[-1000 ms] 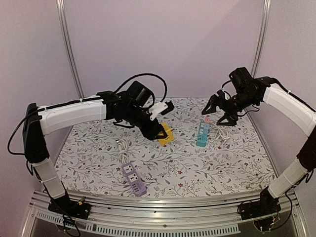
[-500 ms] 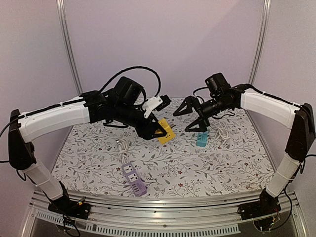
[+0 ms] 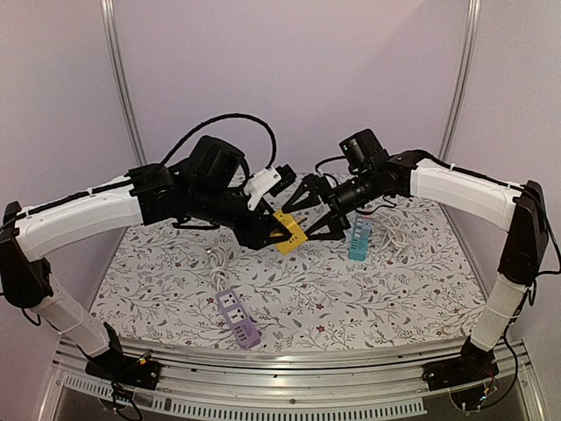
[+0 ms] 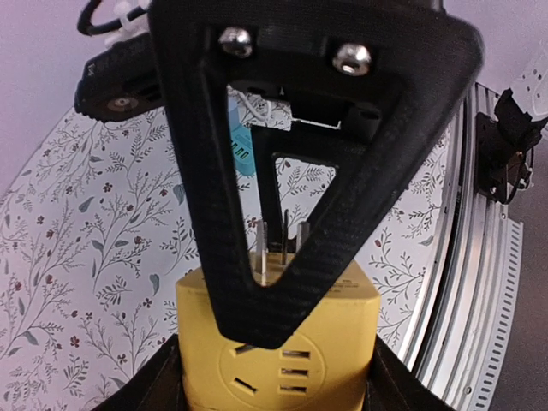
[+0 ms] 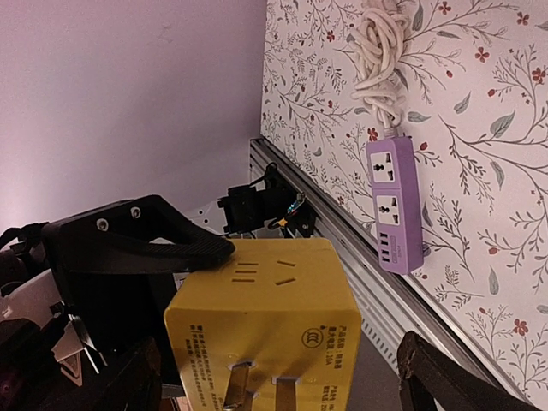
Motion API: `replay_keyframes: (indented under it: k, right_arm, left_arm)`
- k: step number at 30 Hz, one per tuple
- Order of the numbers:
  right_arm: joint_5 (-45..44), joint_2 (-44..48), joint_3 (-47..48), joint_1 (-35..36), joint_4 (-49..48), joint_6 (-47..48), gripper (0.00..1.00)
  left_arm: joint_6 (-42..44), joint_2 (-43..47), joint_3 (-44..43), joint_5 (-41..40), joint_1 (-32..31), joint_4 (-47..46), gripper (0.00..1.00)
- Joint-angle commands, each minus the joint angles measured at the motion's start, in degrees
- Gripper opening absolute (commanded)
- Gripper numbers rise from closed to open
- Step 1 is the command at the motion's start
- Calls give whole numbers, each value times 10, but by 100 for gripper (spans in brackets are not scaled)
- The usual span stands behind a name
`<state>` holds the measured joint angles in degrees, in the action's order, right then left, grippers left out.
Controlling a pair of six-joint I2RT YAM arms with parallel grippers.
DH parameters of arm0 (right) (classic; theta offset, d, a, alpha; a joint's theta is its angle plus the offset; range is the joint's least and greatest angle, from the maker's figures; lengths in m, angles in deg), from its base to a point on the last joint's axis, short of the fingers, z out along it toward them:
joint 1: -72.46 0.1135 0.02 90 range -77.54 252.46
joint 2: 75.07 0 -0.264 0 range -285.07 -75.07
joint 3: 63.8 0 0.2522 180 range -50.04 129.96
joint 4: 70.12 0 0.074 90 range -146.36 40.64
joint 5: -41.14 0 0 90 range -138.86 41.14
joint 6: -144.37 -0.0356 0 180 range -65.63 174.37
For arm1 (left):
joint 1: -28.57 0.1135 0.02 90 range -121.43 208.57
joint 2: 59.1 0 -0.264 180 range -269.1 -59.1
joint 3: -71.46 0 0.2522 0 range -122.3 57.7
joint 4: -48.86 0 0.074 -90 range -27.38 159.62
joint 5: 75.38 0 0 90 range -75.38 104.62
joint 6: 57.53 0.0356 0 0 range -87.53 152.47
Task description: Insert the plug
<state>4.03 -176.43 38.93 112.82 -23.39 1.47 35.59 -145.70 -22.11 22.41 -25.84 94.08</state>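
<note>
My left gripper point(image 3: 279, 230) is shut on a yellow cube plug point(image 3: 290, 234) and holds it above the table, its metal prongs point(image 4: 282, 247) pointing away from the left wrist camera. In the left wrist view the cube point(image 4: 278, 342) sits between my fingers. My right gripper point(image 3: 313, 214) is open and right next to the cube. In the right wrist view the cube point(image 5: 261, 317) lies between its spread fingers point(image 5: 449, 381), apart from them. One right finger point(image 4: 300, 171) crosses in front of the left wrist camera. A teal power strip point(image 3: 360, 239) lies to the right.
A purple power strip point(image 3: 237, 317) lies near the front, also in the right wrist view point(image 5: 394, 205), with a coiled white cord point(image 3: 216, 260) behind it. Another white cord point(image 3: 396, 230) lies by the teal strip. A metal rail point(image 3: 263, 386) edges the table front.
My right arm has swung left from above the teal strip to the yellow cube, jaws open. My left arm has lifted the cube slightly and turned it toward the right gripper.
</note>
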Motion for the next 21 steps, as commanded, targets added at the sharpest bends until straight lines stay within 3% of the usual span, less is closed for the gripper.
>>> replay_keyframes:
  k: [1,7,12,18,21]
  right_arm:
    - [11,-11,14,14,-15,-16,91]
    - [15,-11,14,28,-3,-16,80]
    - [5,-15,15,30,1,-16,64]
    - [4,-30,30,30,-3,-21,55]
    - [8,-33,32,30,-8,-21,43]
  left_arm:
    - [-6,13,9,-11,-11,-19,17]
    - [-1,9,3,-19,-11,-21,17]
    - [2,5,-1,-8,-11,-19,17]
    - [16,13,3,6,-19,-18,19]
    - [19,23,7,9,-20,-19,28]
